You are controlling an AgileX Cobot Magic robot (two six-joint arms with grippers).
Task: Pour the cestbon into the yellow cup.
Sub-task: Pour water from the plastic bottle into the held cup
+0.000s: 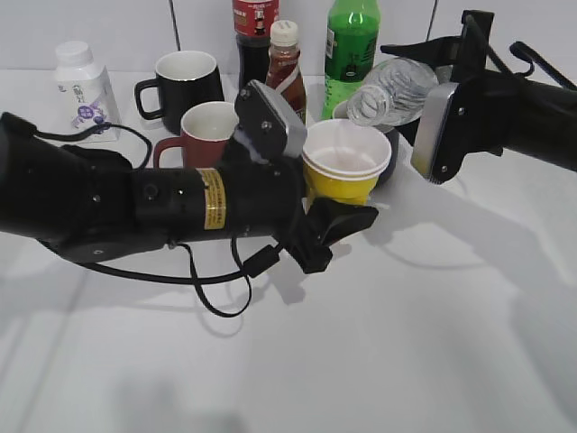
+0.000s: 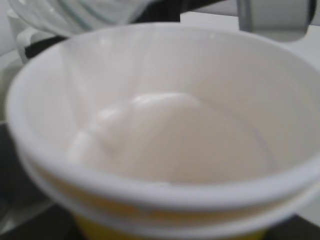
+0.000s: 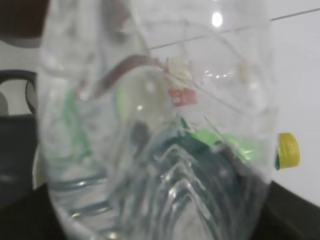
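Observation:
My left gripper [image 1: 347,219] is shut on the yellow cup [image 1: 346,162] and holds it above the table, upright, its white inside showing. The cup fills the left wrist view [image 2: 160,145]; its inside looks empty there, though the view is blurred. My right gripper [image 1: 431,86] is shut on the cestbon [image 1: 393,90], a clear plastic bottle tipped on its side with its neck pointing left at the cup's far rim. The bottle fills the right wrist view [image 3: 155,130], with the fingers showing only as dark blurs in the bottom corners. Its clear body also shows at the top of the left wrist view [image 2: 80,15].
Behind the cup stand a red mug [image 1: 203,131], a black mug [image 1: 185,81], a dark cola bottle [image 1: 255,36], a brown bottle with a cream cap [image 1: 285,77] and a tall green soda bottle [image 1: 352,45]. A white capped bottle [image 1: 83,90] stands at far left.

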